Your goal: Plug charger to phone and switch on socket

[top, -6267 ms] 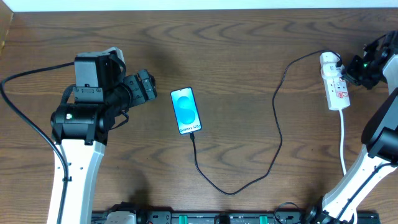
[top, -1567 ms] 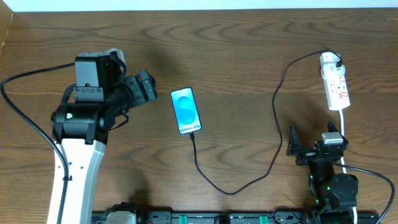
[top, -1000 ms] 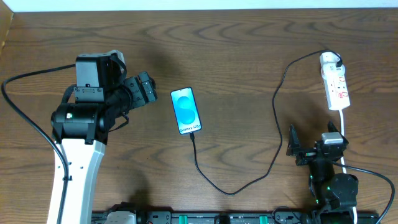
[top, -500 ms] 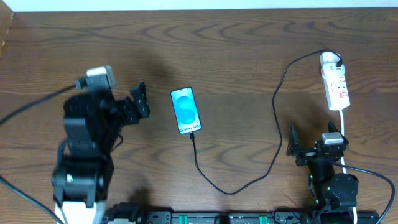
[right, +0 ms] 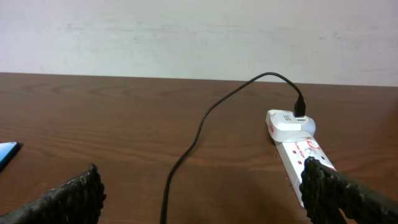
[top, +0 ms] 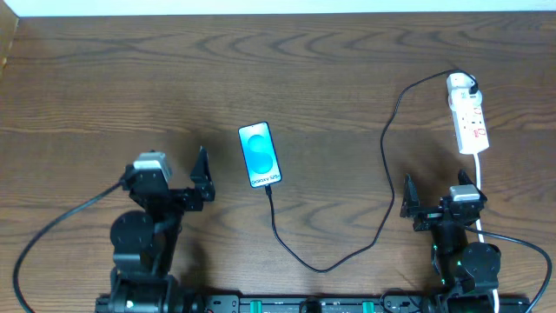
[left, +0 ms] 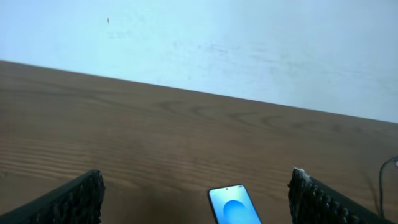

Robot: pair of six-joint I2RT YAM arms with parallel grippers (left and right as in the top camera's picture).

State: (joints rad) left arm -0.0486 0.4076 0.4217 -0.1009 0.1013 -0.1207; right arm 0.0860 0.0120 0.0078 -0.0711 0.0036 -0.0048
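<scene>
Left claw (left: 196,176) and right claw (right: 200,180) both gape empty, low over table (top: 347,69) — phone (top: 261,155) mid-table, charger cable (top: 387,165) looping from its bottom edge to power strip (top: 467,117) far right. Risk: reaching arm snags slack loop, tugging connector loose.

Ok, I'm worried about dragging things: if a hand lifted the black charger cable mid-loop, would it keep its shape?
Probably not: the charger cable lies in loose curves, so it looks floppy and would likely sag. Its ends meet the phone and the power strip, so a lift might tug the slim phone, which could slide on the smooth wooden table.
</scene>
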